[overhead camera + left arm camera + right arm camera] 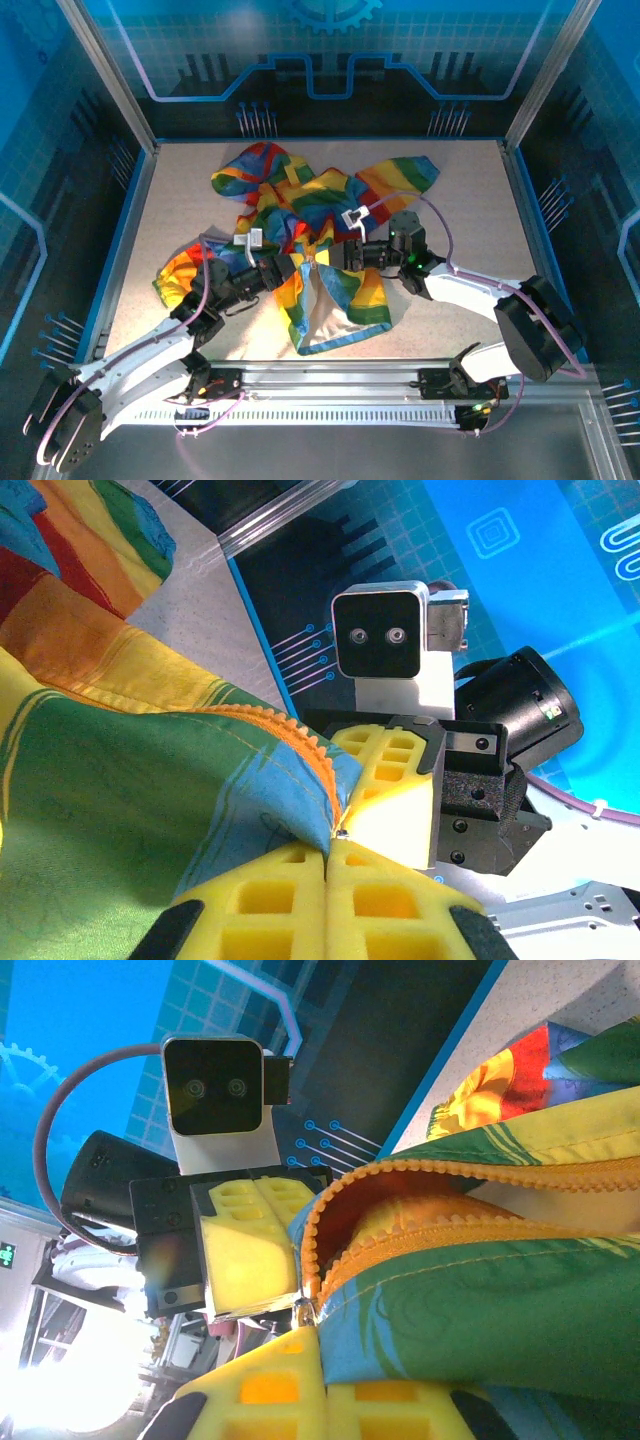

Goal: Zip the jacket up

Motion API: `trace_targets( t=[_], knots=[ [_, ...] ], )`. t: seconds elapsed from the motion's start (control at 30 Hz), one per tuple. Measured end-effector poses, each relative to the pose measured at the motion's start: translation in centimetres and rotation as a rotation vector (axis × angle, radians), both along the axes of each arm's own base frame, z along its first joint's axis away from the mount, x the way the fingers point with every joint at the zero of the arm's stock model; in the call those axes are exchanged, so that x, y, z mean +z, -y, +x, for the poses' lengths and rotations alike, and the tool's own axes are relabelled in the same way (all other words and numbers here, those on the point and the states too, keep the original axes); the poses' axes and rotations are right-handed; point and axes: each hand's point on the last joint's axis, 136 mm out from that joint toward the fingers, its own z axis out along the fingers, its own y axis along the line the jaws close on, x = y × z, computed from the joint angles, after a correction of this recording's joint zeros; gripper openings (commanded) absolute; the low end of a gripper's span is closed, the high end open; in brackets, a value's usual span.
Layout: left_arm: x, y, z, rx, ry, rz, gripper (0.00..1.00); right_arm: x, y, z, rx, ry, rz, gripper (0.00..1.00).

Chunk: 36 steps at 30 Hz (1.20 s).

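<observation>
Left tool [330,852], right tool [312,1345] both clamped on jacket [300,195] at orange zipper [470,1174]

The right claw [322,1375] pinches the jacket [500,1320] at its orange zipper [450,1171].

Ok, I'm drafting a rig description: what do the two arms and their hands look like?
Both the left arm and right arm have white links with black joints, and a lilac cable loops along each. The left hand and right hand are black-bodied with yellow, grid-recessed fingers. Each wrist carries a white camera box with a black, two-lens face.
</observation>
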Motion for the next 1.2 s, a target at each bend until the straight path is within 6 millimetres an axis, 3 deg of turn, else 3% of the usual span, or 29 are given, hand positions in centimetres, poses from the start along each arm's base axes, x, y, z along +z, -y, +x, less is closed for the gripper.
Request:
trace_targets(
  t=[0.6,1.2],
  knots=[
    [-1.6,0.6,-0.8,-0.044,-0.063,0.038,0.0,-1.7,0.1,0.0,-0.026,0.0,-0.071,0.0],
    [-2.8,0.9,-1.2,-0.069,-0.145,0.086,0.0,-2.0,0.4,-0.1,-0.045,0.039,-0.104,0.0]
  ],
)
